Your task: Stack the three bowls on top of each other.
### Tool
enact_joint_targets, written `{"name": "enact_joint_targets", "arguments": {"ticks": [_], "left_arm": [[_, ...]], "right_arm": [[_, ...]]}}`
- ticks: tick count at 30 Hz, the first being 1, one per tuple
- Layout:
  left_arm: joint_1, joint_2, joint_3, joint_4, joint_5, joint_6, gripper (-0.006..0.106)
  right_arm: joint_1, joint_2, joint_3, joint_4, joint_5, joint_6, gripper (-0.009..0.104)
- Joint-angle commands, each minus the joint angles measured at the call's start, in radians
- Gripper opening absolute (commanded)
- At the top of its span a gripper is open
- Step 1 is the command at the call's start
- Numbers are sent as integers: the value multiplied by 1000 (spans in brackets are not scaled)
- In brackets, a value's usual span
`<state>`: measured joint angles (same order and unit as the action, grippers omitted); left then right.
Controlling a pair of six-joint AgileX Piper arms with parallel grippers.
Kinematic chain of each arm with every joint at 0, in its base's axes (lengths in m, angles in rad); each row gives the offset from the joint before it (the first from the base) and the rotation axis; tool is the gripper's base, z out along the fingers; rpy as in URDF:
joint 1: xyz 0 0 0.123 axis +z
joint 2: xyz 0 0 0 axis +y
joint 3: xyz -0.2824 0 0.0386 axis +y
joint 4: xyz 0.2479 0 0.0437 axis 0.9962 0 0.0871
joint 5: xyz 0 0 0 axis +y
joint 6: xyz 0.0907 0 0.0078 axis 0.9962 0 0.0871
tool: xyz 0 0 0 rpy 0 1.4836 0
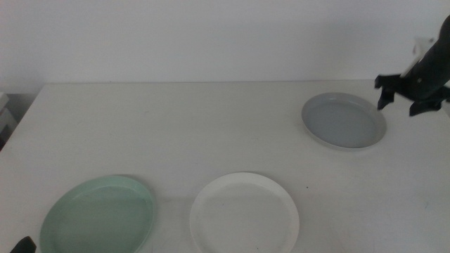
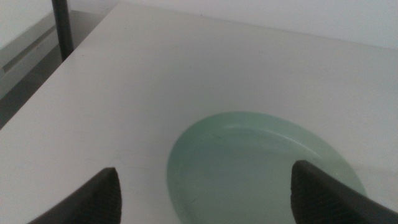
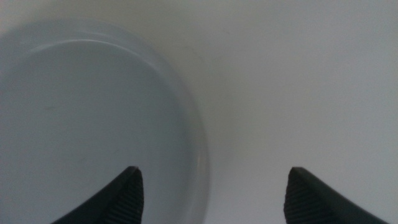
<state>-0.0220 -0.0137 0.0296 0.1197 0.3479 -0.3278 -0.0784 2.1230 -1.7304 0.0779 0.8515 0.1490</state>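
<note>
Three bowls sit apart on the white table. The pale mint green bowl (image 1: pixel 98 214) is at the front left, the white bowl (image 1: pixel 244 213) at the front middle, the grey-blue bowl (image 1: pixel 344 121) at the back right. My right gripper (image 1: pixel 402 98) hovers open just beyond the grey-blue bowl's right rim. In the right wrist view the right gripper (image 3: pixel 212 177) straddles the rim of the grey-blue bowl (image 3: pixel 81 118) from above, holding nothing. My left gripper (image 2: pixel 206 177) is open and empty in front of the mint green bowl (image 2: pixel 261 168); only its tip (image 1: pixel 21 246) shows in the middle view.
The table (image 1: pixel 176 126) ends at its left edge near a dark upright post (image 2: pixel 60 25). A pale wall (image 1: pixel 211 35) rises behind the table. A light-coloured object (image 1: pixel 3 112) stands off the table's left side.
</note>
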Motion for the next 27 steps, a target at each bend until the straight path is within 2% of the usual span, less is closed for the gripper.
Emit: {"name": "enact_joint_targets", "arguments": {"ticks": [1, 6, 8, 10, 12, 13, 16, 18, 22, 25, 27], "left_arm": [[-1, -13, -4, 1, -74, -10, 105], [-1, -13, -4, 1, -74, -10, 105], [-1, -13, -4, 1, -74, -10, 105], [-1, -13, -4, 1, -74, -10, 105], [-1, -13, -4, 1, -74, -10, 105], [-1, -13, -4, 1, -74, -10, 105], [-1, -13, -4, 1, -74, -10, 105], [-1, -13, -4, 1, -74, -10, 105], [-1, -13, -4, 1, -74, -10, 105], [-1, -13, -4, 1, -74, -10, 105], [-1, -13, -4, 1, -74, -10, 105]], "right_arm": [[-8, -11, -48, 0, -56, -30, 55], [-8, 68, -50, 41, -134, -33, 49], [-8, 86, -52, 46, -153, -33, 42], [-8, 93, -52, 46, -162, -33, 28], [-8, 87, -52, 46, -161, -35, 5], [-8, 79, -51, 47, -151, -36, -1], [-2, 10, -3, 54, -143, -41, -1], [11, -84, 105, 69, -193, -61, -1], [61, -294, 350, 149, -282, -119, -1], [134, -460, 515, 198, -294, -167, -1], [198, -556, 601, 202, -299, -173, -1]]}}
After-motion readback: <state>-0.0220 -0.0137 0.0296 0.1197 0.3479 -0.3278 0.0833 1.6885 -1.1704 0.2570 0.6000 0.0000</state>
